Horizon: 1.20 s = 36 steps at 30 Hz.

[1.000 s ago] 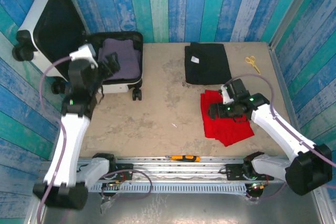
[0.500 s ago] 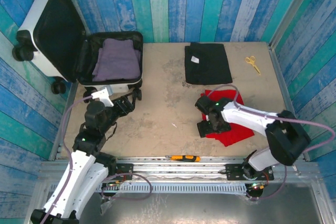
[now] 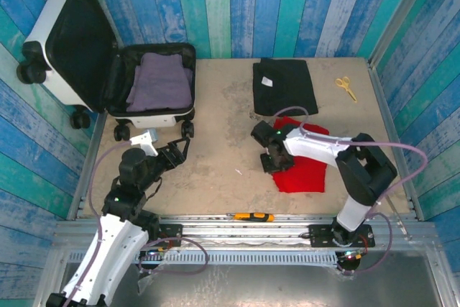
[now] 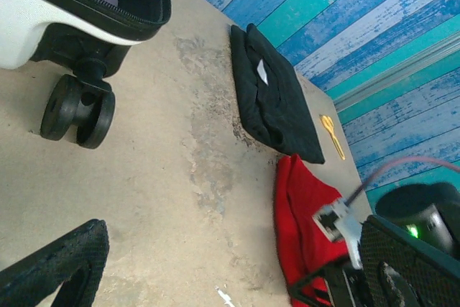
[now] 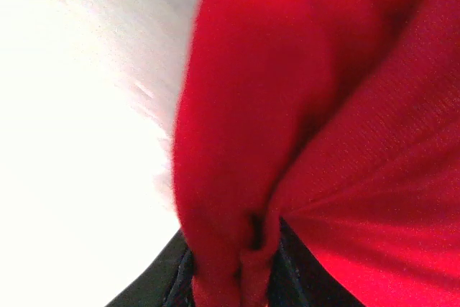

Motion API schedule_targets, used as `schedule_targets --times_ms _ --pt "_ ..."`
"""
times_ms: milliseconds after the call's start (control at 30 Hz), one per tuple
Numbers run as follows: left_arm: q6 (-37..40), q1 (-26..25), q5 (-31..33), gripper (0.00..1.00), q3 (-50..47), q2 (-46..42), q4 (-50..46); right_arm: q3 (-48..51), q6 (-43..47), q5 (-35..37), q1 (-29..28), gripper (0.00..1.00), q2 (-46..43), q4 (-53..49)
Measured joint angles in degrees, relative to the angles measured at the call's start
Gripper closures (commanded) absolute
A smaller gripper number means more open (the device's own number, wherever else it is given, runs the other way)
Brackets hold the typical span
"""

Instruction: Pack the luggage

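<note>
At worktop (image 3: 223,141) centre, your right gripper (image 3: 267,156) pinches a bunched fold of soft red cloth (image 3: 307,172). Your left gripper (image 3: 175,153) stands spread near the rounded hard-shell luggage (image 3: 52,16).

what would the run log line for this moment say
right gripper: shut on red garment | left gripper: open, empty, beside luggage | luggage: open, purple garment inside | black garment: not yet packed

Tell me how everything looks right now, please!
luggage: open, lid raised
purple cloth: folded, inside the luggage
black garment: folded flat on the table
red cloth: bunched, pinched by right gripper
right gripper: shut on red cloth
left gripper: open, empty
</note>
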<state>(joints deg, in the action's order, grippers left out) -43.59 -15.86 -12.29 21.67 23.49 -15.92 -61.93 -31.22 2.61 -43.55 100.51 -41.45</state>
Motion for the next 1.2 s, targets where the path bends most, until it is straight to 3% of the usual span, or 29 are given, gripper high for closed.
schedule_targets --times_ms 200,300,433,567,733,933,1200 --pt "-1.11 0.00 -0.48 0.07 -0.57 -0.11 -0.39 -12.48 0.50 -4.57 -0.33 0.33 8.74 4.50" --pt "-1.53 0.00 -0.37 0.07 -0.59 -0.55 -0.94 -15.52 0.96 -5.49 -0.55 0.26 8.63 6.60" --pt "-2.45 0.00 -0.37 0.07 -0.63 -0.57 -0.87 -15.61 3.21 -4.52 -0.90 0.26 3.15 7.15" --pt "-3.76 -0.02 -0.94 0.06 -1.05 0.20 -0.70 -7.26 4.92 -0.02 -2.03 0.28 -10.88 6.34" --pt "-5.33 -0.09 -1.38 0.05 -3.19 1.55 -0.07 3.02 2.38 5.27 -10.12 0.27 -23.08 0.92" --pt "-6.95 -0.13 -1.38 0.03 -4.48 3.02 0.02 12.83 -0.48 8.55 -13.97 0.24 -21.59 -3.19" --pt "-9.51 -0.17 -1.33 0.02 -6.03 0.90 0.04 13.53 0.42 11.47 -13.92 0.24 -14.95 -4.22"
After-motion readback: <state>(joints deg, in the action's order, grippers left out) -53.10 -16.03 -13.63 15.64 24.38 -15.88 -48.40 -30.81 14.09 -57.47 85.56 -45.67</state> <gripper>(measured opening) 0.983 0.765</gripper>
